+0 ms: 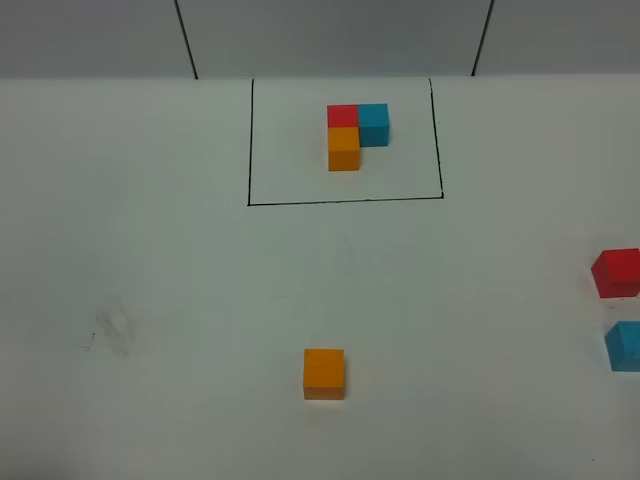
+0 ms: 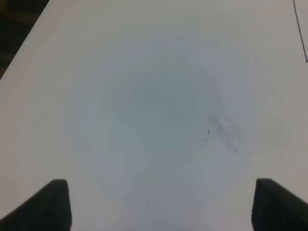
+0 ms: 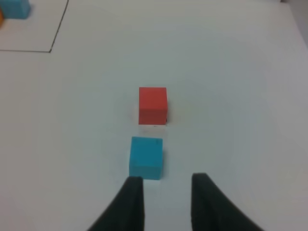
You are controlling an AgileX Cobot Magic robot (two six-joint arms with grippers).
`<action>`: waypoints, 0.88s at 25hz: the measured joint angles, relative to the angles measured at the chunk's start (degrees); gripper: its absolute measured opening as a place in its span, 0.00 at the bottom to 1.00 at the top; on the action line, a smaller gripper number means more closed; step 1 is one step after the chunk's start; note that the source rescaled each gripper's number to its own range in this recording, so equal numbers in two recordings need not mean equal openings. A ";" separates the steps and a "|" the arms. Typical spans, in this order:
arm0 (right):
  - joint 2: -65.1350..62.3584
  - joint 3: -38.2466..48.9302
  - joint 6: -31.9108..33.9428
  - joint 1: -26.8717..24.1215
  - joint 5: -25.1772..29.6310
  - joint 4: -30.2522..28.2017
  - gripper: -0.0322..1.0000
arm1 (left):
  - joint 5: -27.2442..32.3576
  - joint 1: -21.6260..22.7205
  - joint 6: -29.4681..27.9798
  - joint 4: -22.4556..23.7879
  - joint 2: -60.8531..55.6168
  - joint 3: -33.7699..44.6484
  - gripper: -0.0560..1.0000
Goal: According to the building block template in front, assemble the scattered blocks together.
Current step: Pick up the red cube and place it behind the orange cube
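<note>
The template is a red (image 1: 342,116), blue (image 1: 374,122) and orange (image 1: 344,147) cube trio inside a thin black drawn frame (image 1: 345,201) at the far middle of the white table. The loose orange cube (image 1: 324,372) sits near the front middle. The loose red cube (image 1: 616,272) and loose blue cube (image 1: 625,345) sit at the right edge, slightly apart. In the right wrist view, my right gripper (image 3: 167,179) is narrowly open and empty, just short of the blue cube (image 3: 146,156), with the red cube (image 3: 153,103) beyond it. My left gripper (image 2: 161,202) is wide open over bare table. Neither gripper shows in the exterior view.
A grey smudge (image 1: 110,330) marks the table at front left and also shows in the left wrist view (image 2: 224,130). The table's edge (image 2: 19,43) shows in the left wrist view. A corner of the frame line (image 3: 57,33) shows in the right wrist view.
</note>
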 joint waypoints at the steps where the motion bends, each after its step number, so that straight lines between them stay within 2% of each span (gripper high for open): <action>1: 0.00 0.00 0.00 0.00 0.00 0.00 0.03 | 0.00 0.00 0.00 0.00 0.00 0.00 0.73; 11: 0.00 0.00 1.87 0.00 0.00 -0.25 0.03 | 0.00 0.00 0.00 0.00 0.00 0.00 0.73; 14: 2.00 -0.51 5.12 0.00 -0.71 -0.30 0.11 | 0.00 0.00 0.00 0.00 0.00 0.00 0.73; 17: 8.78 -2.72 6.39 0.00 -4.63 -0.30 0.32 | 0.00 0.00 0.00 0.00 0.00 0.00 0.73; 22: 26.00 -8.01 7.09 0.00 -7.73 -1.73 0.85 | -0.07 0.00 0.00 0.00 0.00 0.00 0.73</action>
